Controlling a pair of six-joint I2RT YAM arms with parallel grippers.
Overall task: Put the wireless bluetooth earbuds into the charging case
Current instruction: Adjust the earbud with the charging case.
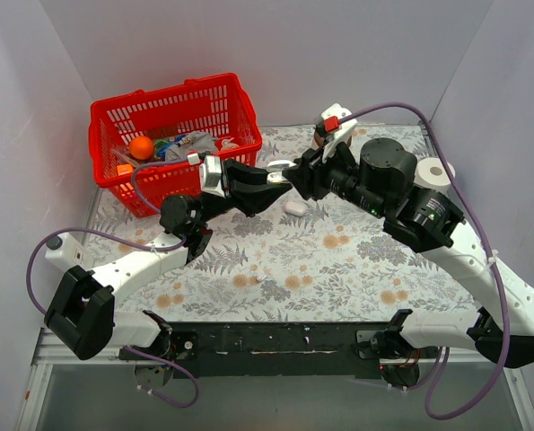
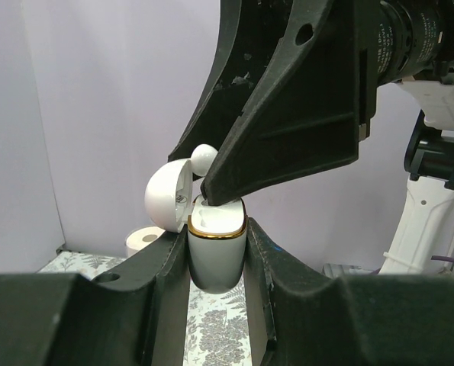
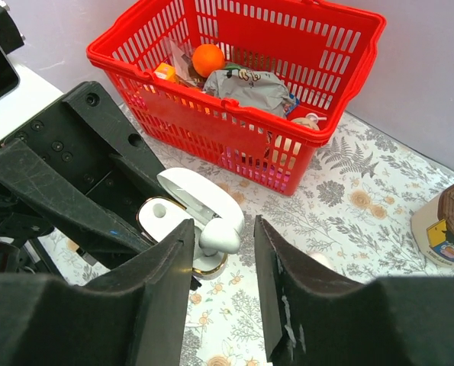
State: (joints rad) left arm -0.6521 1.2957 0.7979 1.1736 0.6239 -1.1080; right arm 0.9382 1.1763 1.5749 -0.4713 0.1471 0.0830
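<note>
- The left gripper (image 1: 274, 173) is closed narrowly on the small white smooth plastic charging case (image 2: 217, 259). It holds the case upright by its two sides, above the floral-patterned table cloth (image 1: 338, 269).
- The case's rounded hinged lid (image 2: 168, 200) stands open, tipped back toward 10 o'clock in the left wrist view, and a gold band rims the opening.
- One tiny glossy white earbud (image 2: 204, 158) sits at the case mouth, just beside the open lid, with its stem pointing down toward the rim.
- The right gripper (image 3: 225, 232) has its fingers parted on either side of that earbud. I cannot tell whether they pinch it.
- A small white rounded object (image 1: 295, 207) lies on the cloth at 5 o'clock from the case.
- A red plastic lattice basket (image 3: 288, 34) holding an orange ball (image 3: 208, 59) stands at 10 o'clock.
- A white paper roll (image 1: 435, 171) stands at 3 o'clock.
</note>
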